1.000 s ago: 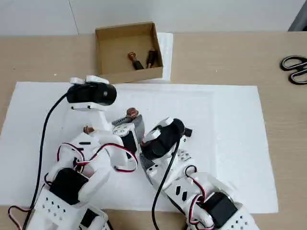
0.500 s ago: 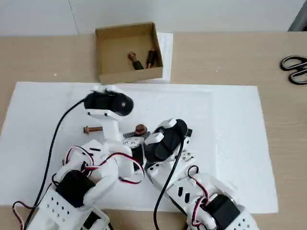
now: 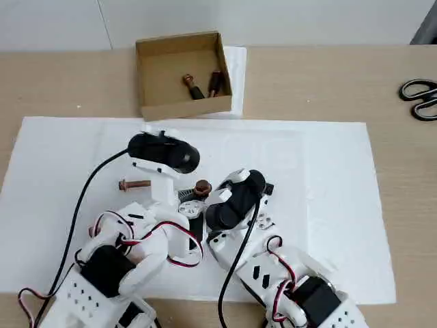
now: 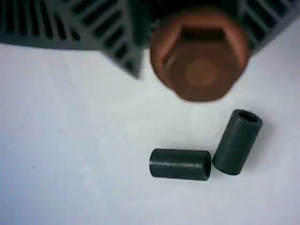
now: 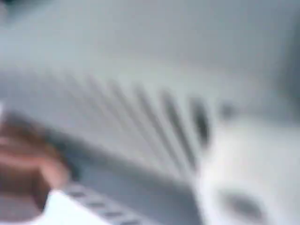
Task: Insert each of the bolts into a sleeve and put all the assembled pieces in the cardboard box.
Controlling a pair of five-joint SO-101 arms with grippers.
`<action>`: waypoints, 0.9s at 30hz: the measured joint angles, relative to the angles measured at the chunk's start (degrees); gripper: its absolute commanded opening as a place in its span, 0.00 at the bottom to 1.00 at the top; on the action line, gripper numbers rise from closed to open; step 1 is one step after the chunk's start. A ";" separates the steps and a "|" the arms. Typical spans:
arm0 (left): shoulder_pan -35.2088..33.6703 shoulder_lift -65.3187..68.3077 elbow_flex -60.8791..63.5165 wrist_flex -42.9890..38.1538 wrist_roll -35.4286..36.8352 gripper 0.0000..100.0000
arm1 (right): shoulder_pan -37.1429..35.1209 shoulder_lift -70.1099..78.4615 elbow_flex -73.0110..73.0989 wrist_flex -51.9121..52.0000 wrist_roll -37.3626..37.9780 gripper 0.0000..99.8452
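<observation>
Copper-brown bolt (image 4: 199,65); black sleeves (image 4: 180,164); tan cardboard box (image 3: 184,108) (plain, unpatterned); white sheet (image 3: 328,184); beige table (image 3: 307,75).

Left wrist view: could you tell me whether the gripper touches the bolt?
Touching. The left wrist view shows the left gripper shut on the bolt.

The high camera looks down over the table (image 3: 328,82), and my left wrist camera closely faces the same bolt (image 4: 199,65).

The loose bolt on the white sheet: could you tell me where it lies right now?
In the high view the loose bolt lies flat on the white sheet, close to the left arm on the side away from the right arm.
</observation>
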 measured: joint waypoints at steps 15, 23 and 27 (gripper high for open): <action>0.00 0.62 -1.93 -2.46 -4.57 0.28 | 0.79 -0.62 1.41 -0.18 0.00 0.00; -7.65 0.62 -6.86 -2.55 -8.97 0.28 | 0.70 -0.26 3.34 -0.18 0.00 0.00; -8.35 0.53 -7.30 -2.55 -9.05 0.28 | 0.70 -0.26 3.87 -0.18 0.00 0.00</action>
